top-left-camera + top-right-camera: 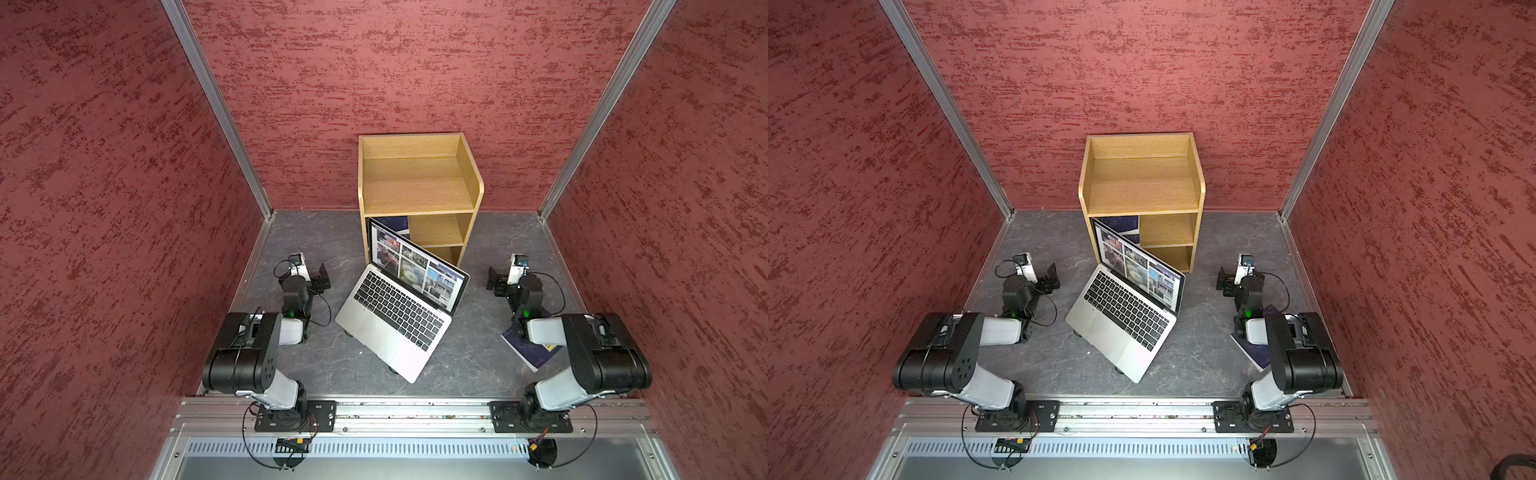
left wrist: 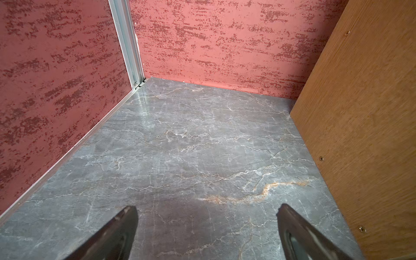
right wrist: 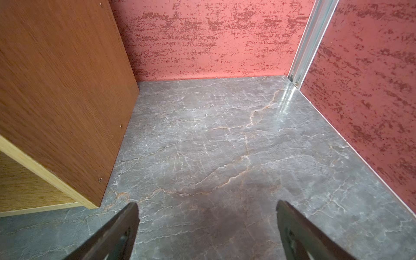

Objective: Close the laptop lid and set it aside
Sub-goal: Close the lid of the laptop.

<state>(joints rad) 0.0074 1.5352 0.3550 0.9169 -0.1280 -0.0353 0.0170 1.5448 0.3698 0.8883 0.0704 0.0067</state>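
The silver-grey laptop (image 1: 386, 332) (image 1: 1115, 332) stands open in the middle of the grey marble table, turned at an angle. The laptop lid (image 1: 419, 268) (image 1: 1140, 266) is up, its screen lit with pictures, its back towards the shelf unit. My left gripper (image 1: 322, 278) (image 1: 1052, 277) hangs open to the left of the laptop and apart from it. My right gripper (image 1: 494, 282) (image 1: 1223, 279) hangs open to its right, also apart. In the wrist views, both the left gripper (image 2: 207, 209) and the right gripper (image 3: 207, 206) have only bare table between their fingers.
A wooden shelf unit (image 1: 471, 174) (image 1: 1196, 178) stands at the back wall behind the lid, with a dark blue book (image 1: 395, 224) in its middle compartment. Another dark blue book (image 1: 528, 353) lies under the right arm. Small dark feet (image 1: 392, 369) show under the laptop base. Red walls enclose the table (image 1: 316, 365).
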